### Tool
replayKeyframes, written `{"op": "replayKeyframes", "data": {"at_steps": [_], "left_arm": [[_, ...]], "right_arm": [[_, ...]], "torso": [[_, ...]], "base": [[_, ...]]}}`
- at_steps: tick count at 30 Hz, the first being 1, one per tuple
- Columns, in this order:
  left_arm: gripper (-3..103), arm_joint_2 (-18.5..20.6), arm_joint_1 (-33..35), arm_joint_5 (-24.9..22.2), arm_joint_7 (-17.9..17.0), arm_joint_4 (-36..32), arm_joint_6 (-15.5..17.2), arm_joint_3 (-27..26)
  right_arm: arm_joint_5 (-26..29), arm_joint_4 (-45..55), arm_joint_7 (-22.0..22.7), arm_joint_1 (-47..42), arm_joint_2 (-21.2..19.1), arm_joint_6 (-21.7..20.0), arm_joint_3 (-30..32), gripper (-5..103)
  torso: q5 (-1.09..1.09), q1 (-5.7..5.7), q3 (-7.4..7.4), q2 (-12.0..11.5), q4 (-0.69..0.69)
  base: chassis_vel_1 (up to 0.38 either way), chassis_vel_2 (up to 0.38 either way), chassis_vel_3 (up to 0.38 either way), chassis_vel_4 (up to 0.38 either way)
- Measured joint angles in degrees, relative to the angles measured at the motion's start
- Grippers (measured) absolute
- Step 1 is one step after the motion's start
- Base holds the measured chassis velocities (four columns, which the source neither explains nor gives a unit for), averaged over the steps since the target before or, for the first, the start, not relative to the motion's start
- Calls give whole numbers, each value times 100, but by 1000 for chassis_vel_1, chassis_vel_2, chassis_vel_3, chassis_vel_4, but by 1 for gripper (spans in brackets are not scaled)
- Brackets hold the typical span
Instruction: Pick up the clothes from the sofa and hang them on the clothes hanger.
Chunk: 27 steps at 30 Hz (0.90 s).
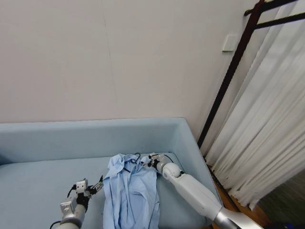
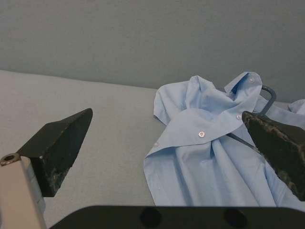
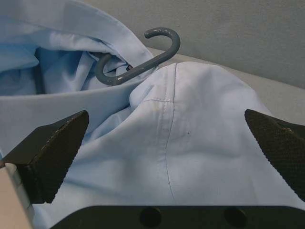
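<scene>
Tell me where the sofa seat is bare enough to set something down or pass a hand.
Widest free patch: the sofa seat left of the shirt, bordered by the backrest and the open left gripper. Crowded: the collar end, where the open right gripper sits by the hanger hook, and the strip between shirt and sofa arm, taken by the right arm.
</scene>
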Motion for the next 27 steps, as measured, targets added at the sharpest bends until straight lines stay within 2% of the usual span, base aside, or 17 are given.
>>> {"op": "replayKeyframes", "data": {"at_steps": [4, 16, 21, 27], "left_arm": [[100, -71, 9, 14, 4, -67, -9, 17], [100, -153, -80, 38, 119, -123, -16, 165], [100, -151, -85, 68, 157, -118, -68, 167], [100, -218, -46, 122, 166, -120, -116, 166]], "right_arm": [[-383, -12, 98, -46, 119, 49, -90, 100], [-922, 100, 452, -142, 599, 67, -444, 100], [-950, 177, 571, -166, 634, 66, -462, 100], [-941, 374, 499, -77, 416, 187, -435, 100]], "torso": [[0, 0, 0, 0, 0], [0, 0, 0, 1, 1], [0, 0, 0, 1, 2], [0, 0, 0, 1, -1]], "base": [[0, 0, 0, 0], [0, 0, 0, 0], [0, 0, 0, 0], [0, 0, 0, 0]]}}
